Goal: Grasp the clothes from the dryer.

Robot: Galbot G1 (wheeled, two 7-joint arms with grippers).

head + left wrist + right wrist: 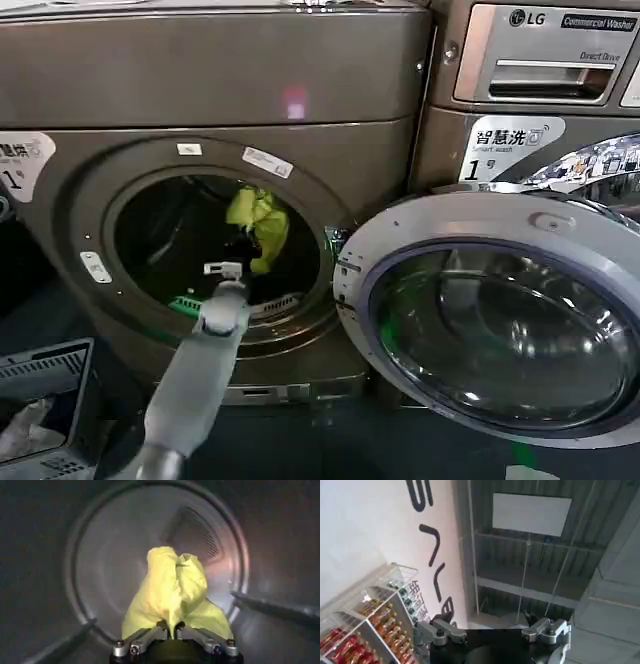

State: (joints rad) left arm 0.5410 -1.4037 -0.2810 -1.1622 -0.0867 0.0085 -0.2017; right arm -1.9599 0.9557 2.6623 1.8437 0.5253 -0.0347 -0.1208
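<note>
Clothes: one piece, pinched by left pincer inside dryer.

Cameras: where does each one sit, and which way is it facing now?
Head view: looks down at the bronze-grey dryer; left arm reaches into its port.
Left wrist view: inside the drum; left gripper shut on the yellow-green clothes.
Right wrist view: points up at ceiling and shelves; right gripper open.
Shared: the clothes, head and left wrist views.

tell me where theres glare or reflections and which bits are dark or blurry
Head view: room lights reflect in the open door's glass, and the dryer drum is dark around the clothes. Left wrist view: soft blur, bright sheen on the drum's back wall. Right wrist view: ceiling dim, white wall bright.
</note>
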